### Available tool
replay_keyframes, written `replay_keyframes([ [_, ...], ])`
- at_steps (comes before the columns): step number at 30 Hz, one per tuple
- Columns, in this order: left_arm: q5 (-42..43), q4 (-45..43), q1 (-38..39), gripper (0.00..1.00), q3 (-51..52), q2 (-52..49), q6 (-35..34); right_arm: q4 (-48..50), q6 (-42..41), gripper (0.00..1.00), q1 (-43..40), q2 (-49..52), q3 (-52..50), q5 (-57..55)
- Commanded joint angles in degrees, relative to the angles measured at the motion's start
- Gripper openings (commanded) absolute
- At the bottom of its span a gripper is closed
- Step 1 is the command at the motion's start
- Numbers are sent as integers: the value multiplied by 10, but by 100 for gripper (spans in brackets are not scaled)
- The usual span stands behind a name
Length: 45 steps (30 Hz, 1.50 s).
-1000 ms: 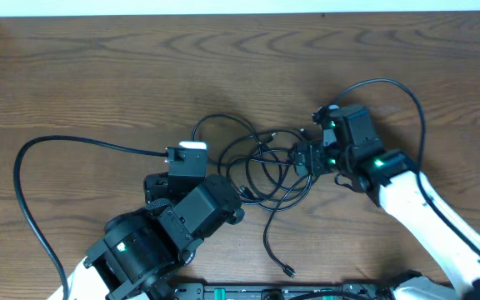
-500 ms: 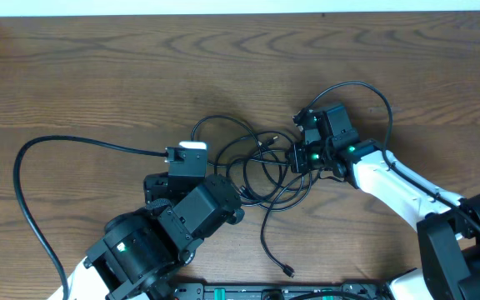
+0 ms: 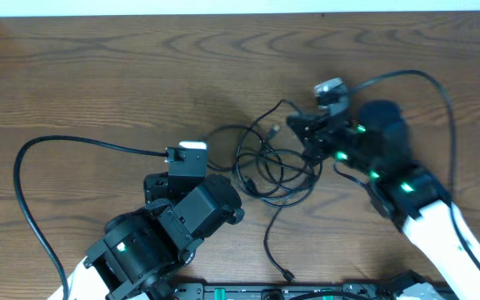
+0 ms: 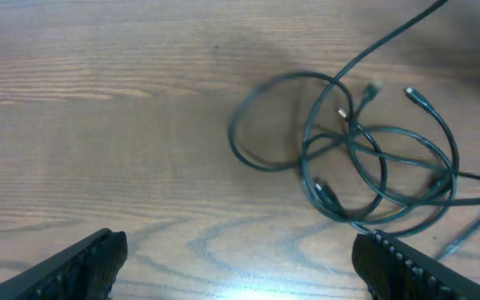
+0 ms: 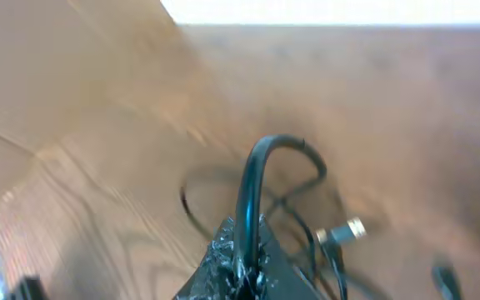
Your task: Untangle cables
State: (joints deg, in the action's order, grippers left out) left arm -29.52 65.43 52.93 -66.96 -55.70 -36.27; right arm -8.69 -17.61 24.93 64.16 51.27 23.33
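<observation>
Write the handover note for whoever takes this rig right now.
Right gripper: shut on one strand of the cables, at the tangle's right side.
Left gripper: open, empty, over bare table short of the tangle.
Cables: overlapping loops mid-table; one loose tail with a plug end runs toward the near edge.
Done: one strand gripped; nothing separated.
Left: probably draw that strand clear, then free the other loops one by one.

No legible text, label, brand, number or sign in any view.
</observation>
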Motion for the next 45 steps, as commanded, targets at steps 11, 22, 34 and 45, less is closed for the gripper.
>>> replay_keyframes([
  [11,-10,1,-2,91,-15,3,-11,-139,16,1,-61,2,276,-20],
  [22,-10,1,-2,91,-15,3,-11,-229,27,1,-130,115,550,-20],
  [34,-10,1,-2,91,-15,3,-11,-179,-41,1,-142,113,616,-151],
  [45,-10,1,-2,91,-15,3,-11,-245,-103,1,-142,115,615,-376],
])
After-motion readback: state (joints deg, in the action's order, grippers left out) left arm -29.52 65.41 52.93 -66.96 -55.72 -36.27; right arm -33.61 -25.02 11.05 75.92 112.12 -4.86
